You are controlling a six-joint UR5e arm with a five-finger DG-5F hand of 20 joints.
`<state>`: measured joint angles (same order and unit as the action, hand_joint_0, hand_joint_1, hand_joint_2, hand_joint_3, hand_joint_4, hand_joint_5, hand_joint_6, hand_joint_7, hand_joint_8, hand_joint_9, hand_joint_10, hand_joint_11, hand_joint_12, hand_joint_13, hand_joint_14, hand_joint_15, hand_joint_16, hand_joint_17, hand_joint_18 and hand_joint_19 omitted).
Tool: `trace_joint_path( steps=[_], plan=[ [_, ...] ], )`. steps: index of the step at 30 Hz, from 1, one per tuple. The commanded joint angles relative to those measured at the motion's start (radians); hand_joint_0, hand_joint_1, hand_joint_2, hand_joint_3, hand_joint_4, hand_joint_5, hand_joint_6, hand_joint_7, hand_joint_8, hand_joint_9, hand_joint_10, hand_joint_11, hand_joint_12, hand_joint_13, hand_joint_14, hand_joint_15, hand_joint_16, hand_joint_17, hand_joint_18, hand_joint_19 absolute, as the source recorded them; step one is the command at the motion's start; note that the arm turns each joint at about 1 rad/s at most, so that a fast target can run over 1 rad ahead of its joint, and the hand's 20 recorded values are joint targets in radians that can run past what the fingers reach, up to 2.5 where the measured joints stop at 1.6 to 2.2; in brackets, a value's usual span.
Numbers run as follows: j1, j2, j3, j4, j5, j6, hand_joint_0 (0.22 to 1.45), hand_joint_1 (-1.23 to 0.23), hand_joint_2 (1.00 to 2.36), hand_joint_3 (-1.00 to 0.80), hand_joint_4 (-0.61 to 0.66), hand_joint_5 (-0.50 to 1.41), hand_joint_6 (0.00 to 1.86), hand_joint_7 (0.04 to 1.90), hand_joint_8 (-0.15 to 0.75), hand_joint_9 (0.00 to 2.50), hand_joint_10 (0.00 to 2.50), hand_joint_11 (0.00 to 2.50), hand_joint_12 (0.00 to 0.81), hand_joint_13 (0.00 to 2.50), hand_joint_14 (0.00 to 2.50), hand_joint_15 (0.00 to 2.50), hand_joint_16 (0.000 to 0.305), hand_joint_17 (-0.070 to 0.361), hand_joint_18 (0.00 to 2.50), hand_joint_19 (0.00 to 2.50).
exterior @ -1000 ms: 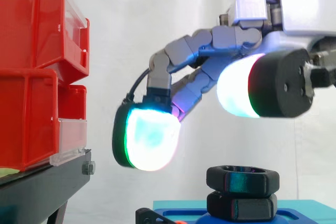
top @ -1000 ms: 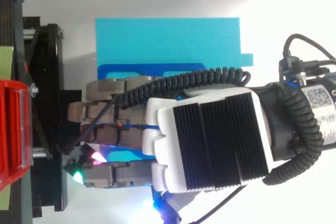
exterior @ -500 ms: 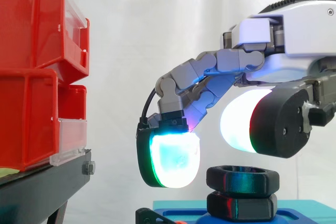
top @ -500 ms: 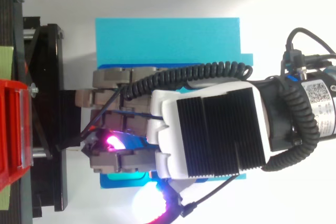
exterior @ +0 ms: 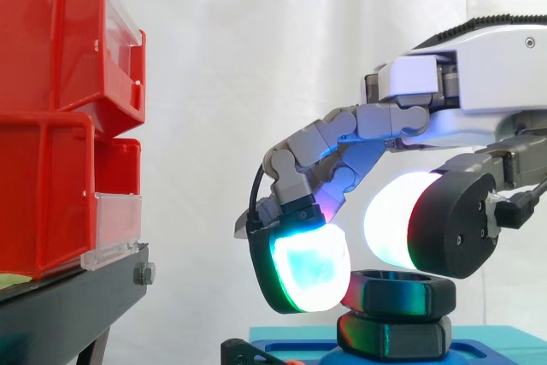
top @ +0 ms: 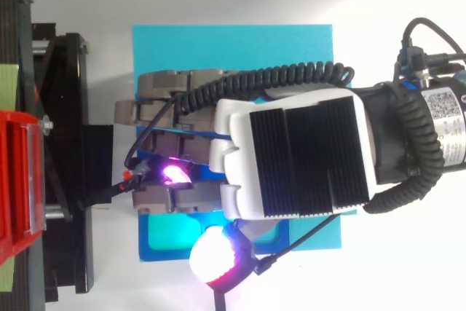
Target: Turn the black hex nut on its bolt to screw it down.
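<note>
Hovering hand (exterior: 479, 83) close over black hex nut (exterior: 406, 295), teal block (exterior: 500, 337) below

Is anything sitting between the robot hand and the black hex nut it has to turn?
Nothing visible does. The hand hangs right over the black hex nut, close to it, with no other object between them. Below the nut is a second black hex piece on the turquoise block.

Side camera sits close, at bench height. I look level across to the white curtain (exterior: 256, 40), red bins (exterior: 51, 117) left, hand (exterior: 479, 100) entering right. Top camera looks straight down, equally close. Both share the hand, the bins and the cyan base (top: 233, 56).
</note>
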<state>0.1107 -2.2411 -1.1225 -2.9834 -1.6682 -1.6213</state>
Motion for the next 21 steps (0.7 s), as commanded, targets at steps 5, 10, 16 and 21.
trace_joint_path(
  steps=[5,10,16,21],
  plan=[
    [-0.009,0.000,0.000,-0.002,-0.001,-0.003,0.52,-0.28,1.00,-0.50,0.04,0.03,0.50,1.50,0.193,0.85,0.00,0.00,0.332,0.54,0.00,0.00,0.043,0.096,0.41,0.33],
    [-0.020,0.000,0.000,-0.002,-0.013,-0.003,0.52,-0.26,1.00,-0.50,0.05,0.04,0.50,1.53,0.197,0.86,0.00,0.00,0.335,0.56,0.00,0.00,0.043,0.096,0.42,0.34],
    [-0.034,0.000,0.000,-0.002,-0.033,-0.003,0.51,-0.22,1.00,-0.50,0.10,0.03,0.50,1.53,0.211,0.87,0.00,0.00,0.339,0.56,0.00,0.00,0.044,0.098,0.43,0.34],
    [-0.051,0.000,0.000,-0.002,-0.057,-0.003,0.51,-0.19,1.00,-0.50,0.11,0.03,0.50,1.51,0.221,0.88,0.00,0.00,0.345,0.56,0.00,0.00,0.044,0.099,0.43,0.34]
  ],
)
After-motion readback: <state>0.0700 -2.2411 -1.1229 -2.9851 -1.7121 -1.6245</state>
